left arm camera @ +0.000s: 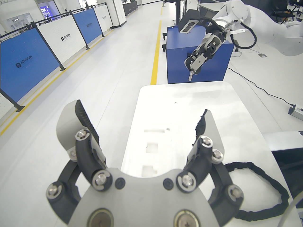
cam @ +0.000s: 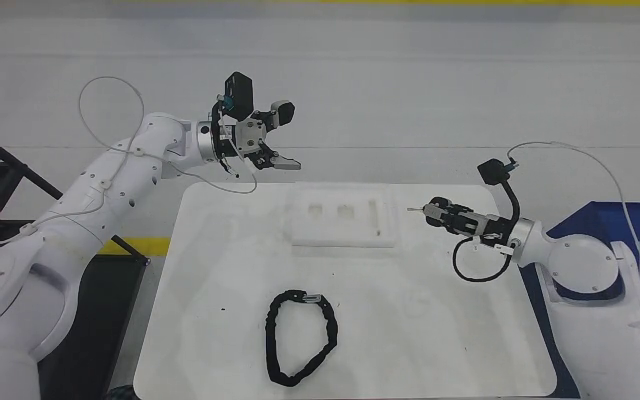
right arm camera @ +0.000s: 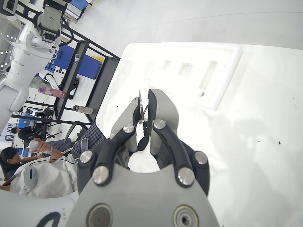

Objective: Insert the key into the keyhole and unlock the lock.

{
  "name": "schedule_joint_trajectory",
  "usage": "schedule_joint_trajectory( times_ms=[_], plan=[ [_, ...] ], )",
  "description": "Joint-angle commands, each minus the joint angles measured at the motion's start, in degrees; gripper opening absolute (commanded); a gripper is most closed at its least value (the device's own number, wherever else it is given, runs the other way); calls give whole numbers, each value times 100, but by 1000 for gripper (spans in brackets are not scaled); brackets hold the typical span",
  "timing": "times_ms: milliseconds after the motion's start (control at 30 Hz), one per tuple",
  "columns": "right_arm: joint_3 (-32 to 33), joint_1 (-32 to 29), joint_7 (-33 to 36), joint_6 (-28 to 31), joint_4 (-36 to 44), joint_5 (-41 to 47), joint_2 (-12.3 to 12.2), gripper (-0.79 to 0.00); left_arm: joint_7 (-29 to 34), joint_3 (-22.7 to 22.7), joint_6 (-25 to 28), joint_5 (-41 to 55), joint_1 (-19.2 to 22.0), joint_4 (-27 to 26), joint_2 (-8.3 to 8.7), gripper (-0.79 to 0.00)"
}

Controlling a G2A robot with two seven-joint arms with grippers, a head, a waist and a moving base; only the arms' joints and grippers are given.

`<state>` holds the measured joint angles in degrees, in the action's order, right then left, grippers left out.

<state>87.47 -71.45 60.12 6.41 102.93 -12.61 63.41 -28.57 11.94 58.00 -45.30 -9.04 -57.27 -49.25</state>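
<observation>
I log right claw [right arm camera: 143, 98] pinching key [right arm camera: 141, 106] in its wrist view; left claw [left arm camera: 142, 111] wide; top view: lock [cam: 300, 337] lower centre, clear of counter [cam: 450, 340] edges

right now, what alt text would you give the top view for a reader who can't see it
The right arm's fingers pinch a small silver metal key above the white table, just right of a white foam tray. A black chain lock lies looped at the table's near middle, and the left arm's fingers hang open by the far-left corner.
</observation>
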Motion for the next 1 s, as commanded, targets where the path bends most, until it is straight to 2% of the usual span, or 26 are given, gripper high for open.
schedule_joint_trajectory(
  times_ms=[0, 233, 500, 733, 967],
  plan=[
    [-1, 0, 0, -2, 1, -2, 0, -785, 0, 0, 0, 0, 0, 0, 0, 0],
    [-1, 0, 0, -2, 1, -2, 0, -785, 0, 0, 0, 0, 0, 0, 0, 0],
    [-1, 0, 0, -2, 1, -2, 0, -785, 79, 380, -263, -108, -405, -91, 100, 0],
    [-1, 0, 0, -2, 1, -2, 0, -785, -733, 564, -462, -1240, -974, -312, 174, 0],
    [-1, 0, 0, -2, 1, -2, 0, -785, -1444, 558, -74, -2605, -1286, -418, 181, 0]
  ],
)
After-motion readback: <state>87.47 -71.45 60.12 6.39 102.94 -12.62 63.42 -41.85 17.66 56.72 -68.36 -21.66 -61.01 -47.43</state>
